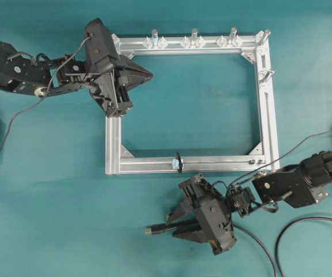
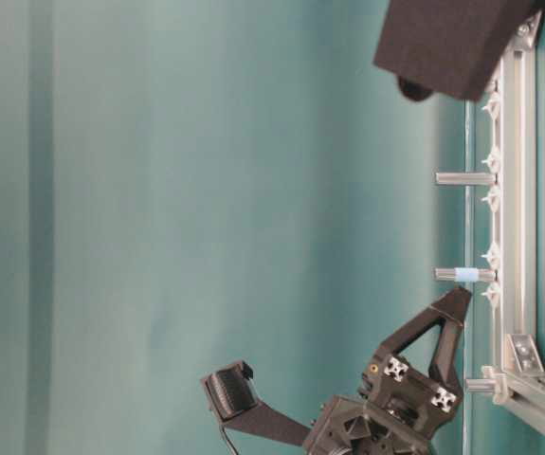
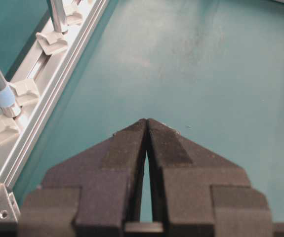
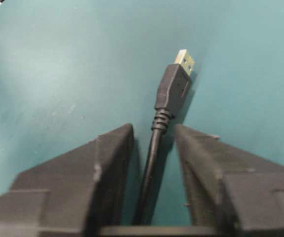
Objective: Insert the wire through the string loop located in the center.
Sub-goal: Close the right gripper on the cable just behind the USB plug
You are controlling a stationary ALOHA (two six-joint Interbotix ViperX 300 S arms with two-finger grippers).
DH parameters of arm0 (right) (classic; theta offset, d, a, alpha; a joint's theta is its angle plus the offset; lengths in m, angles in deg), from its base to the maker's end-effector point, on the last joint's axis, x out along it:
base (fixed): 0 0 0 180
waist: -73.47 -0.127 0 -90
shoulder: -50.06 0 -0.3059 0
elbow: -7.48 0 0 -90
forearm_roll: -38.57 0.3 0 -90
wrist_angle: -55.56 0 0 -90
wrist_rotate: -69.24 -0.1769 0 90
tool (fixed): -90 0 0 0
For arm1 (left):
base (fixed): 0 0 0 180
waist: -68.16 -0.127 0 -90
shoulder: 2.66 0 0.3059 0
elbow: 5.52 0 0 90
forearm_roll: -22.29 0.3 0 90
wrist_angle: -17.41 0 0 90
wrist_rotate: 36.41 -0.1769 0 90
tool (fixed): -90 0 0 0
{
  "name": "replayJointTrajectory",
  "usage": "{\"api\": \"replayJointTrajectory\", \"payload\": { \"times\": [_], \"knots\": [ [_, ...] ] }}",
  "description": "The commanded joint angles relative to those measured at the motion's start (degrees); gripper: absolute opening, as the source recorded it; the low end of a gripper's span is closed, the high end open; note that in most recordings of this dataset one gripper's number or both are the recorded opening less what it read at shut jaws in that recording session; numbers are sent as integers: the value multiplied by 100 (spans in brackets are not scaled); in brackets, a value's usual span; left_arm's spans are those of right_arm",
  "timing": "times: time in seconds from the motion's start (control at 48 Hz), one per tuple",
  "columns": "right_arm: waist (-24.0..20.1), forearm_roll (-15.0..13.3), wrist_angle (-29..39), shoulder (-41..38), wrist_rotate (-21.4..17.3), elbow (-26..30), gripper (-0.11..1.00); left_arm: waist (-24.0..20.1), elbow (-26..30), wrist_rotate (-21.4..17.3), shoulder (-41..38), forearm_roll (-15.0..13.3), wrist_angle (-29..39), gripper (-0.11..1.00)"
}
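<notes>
The wire [image 1: 161,228] is a black cable with a gold-tinted plug [image 4: 184,60], lying on the teal table below the frame. My right gripper [image 1: 172,226] straddles the wire [image 4: 152,148] just behind the plug; its jaws stand open with a gap on each side of the cable. The string loop [image 1: 178,162] stands on the frame's near silver bar, above and slightly left of the right gripper. My left gripper [image 1: 151,75] is shut on nothing and hovers inside the frame's top-left corner. In the left wrist view the left gripper [image 3: 147,120] shows its tips touching over bare table.
The silver aluminium frame [image 1: 267,115] is a rectangle in the middle of the table. Upright pegs stand along its far bar, one with blue tape [image 3: 2,94], and more at the right corner [image 1: 265,74]. Loose black cable loops lie at bottom right [image 1: 304,222].
</notes>
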State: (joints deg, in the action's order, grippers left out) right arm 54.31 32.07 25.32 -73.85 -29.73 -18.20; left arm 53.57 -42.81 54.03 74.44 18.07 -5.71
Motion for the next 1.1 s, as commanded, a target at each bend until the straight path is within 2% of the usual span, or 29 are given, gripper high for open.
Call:
{"api": "replayJointTrajectory", "payload": {
  "times": [0.0, 0.187, 0.541, 1.083],
  "knots": [
    [-18, -9, 70, 88, 0, 70, 37, 18, 35, -9, 149, 18, -18, 0],
    [-18, -9, 220, 88, 0, 88, 11, 18, 35, -9, 141, 9, -18, 0],
    [-18, -9, 800, 88, -18, 325, 11, 18, 35, -9, 141, 18, -18, 0],
    [-18, -9, 826, 114, -18, 325, 11, 18, 26, -9, 141, 18, -18, 0]
  ]
}}
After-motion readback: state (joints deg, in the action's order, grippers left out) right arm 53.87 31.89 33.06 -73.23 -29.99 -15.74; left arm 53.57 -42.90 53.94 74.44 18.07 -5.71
